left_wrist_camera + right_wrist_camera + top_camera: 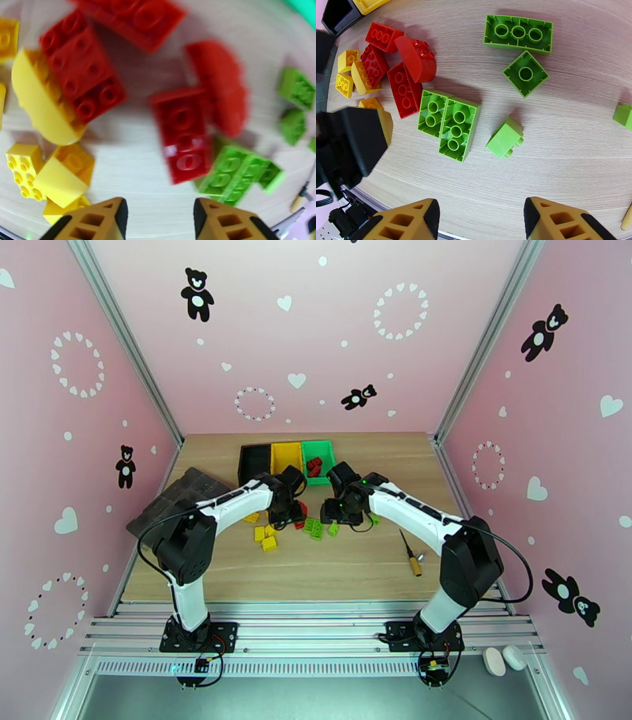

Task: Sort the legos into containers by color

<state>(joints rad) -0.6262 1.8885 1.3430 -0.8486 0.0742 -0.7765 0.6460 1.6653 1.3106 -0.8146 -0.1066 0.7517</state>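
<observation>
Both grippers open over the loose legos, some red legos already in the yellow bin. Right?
No: the red legos lie in the green bin, not the yellow bin; the top external view shows it. The left gripper and right gripper are open over the loose legos.

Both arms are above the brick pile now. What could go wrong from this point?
1. The left gripper and the right gripper hang open, close together over one brick pile, so they might collide.
2. The flat red brick lies right against a green brick; closing there might catch both colours.
</observation>
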